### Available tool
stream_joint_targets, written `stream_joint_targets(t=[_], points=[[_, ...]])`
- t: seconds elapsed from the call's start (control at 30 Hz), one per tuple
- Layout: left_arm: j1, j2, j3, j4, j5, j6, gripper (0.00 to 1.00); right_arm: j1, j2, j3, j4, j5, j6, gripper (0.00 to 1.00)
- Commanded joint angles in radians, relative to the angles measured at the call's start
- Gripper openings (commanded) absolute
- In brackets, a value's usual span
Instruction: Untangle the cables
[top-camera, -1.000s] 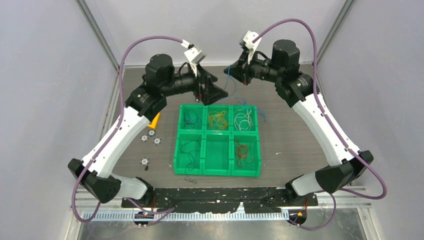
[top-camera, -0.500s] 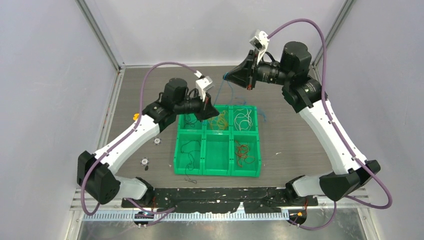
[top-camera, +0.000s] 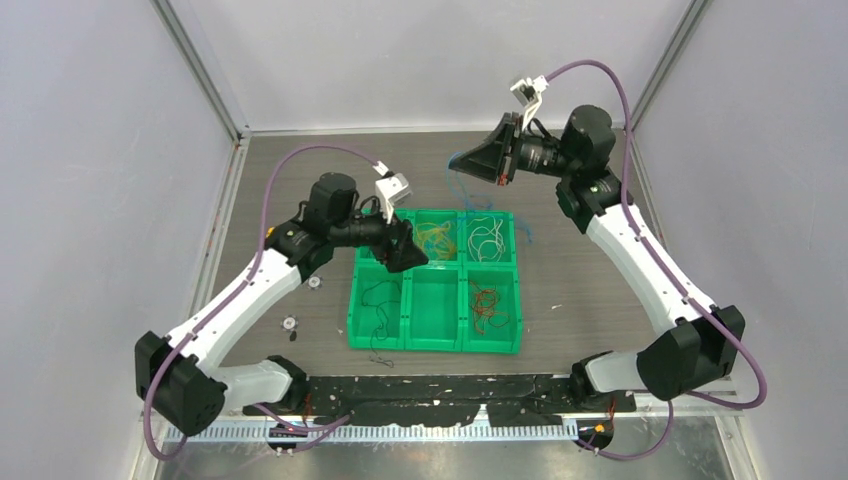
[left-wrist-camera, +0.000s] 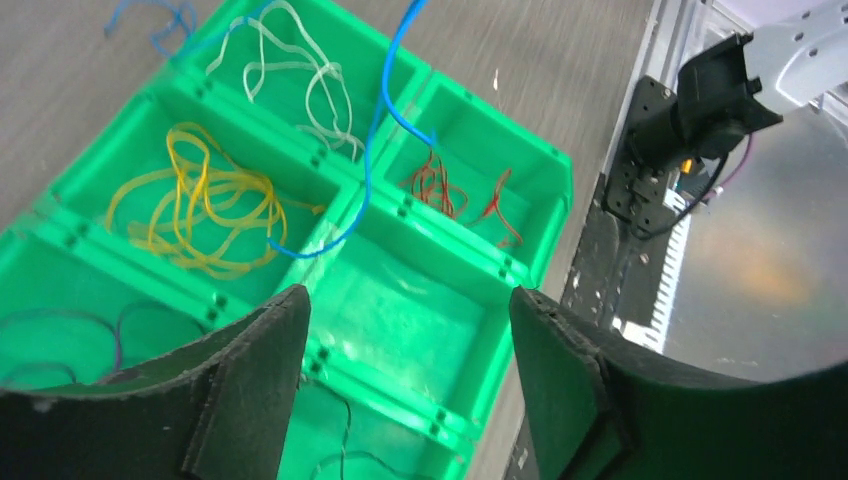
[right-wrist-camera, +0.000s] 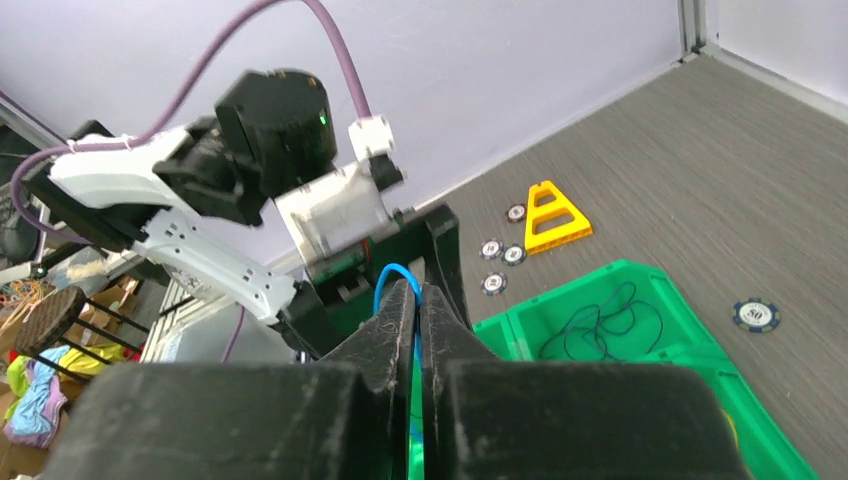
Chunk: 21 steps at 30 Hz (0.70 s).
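Note:
A green tray (top-camera: 435, 347) with six compartments holds the sorted cables: black ones (top-camera: 383, 238) at far left and near left, yellow ones (left-wrist-camera: 200, 200) at far middle, white ones (left-wrist-camera: 290, 60) at far right, red ones (left-wrist-camera: 450, 190) at near right. The near middle compartment has none. My right gripper (right-wrist-camera: 418, 285) is shut on a blue cable (left-wrist-camera: 383, 95), raised behind the tray (right-wrist-camera: 620, 275). The blue cable hangs down to the tray's middle divider. My left gripper (left-wrist-camera: 408, 300) hovers open over the tray with nothing between its fingers.
Small round discs (top-camera: 313, 282) lie on the table left of the tray, and another (right-wrist-camera: 757, 315) lies further off. A yellow triangle piece (right-wrist-camera: 553, 215) lies near them. A second blue cable (top-camera: 528, 235) lies on the table right of the tray. Walls enclose three sides.
My left gripper has come from the back of the table down over the tray. My right gripper has moved a little toward the front of the table with the blue cable in it.

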Motion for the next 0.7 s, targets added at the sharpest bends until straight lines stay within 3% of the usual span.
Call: stream_joint_targets(t=[0.0, 0.13, 0.37, 0.67], points=[[0.073, -0.114, -0.038, -0.148, 0.085, 0.054, 0.79, 0.007, -0.075, -0.113, 0.03, -0.024, -0.087, 0.05], [0.123, -0.19, -0.078, -0.176, 0.065, 0.103, 0.89, 0.022, -0.099, -0.192, 0.017, -0.033, -0.115, 0.06], [0.145, -0.246, -0.128, -0.193, -0.01, 0.129, 0.91, 0.061, -0.124, -0.244, 0.028, -0.1, -0.084, 0.05], [0.16, -0.239, -0.109, -0.193, -0.03, 0.147, 0.91, 0.091, -0.144, -0.215, -0.331, -0.103, -0.385, 0.05]])
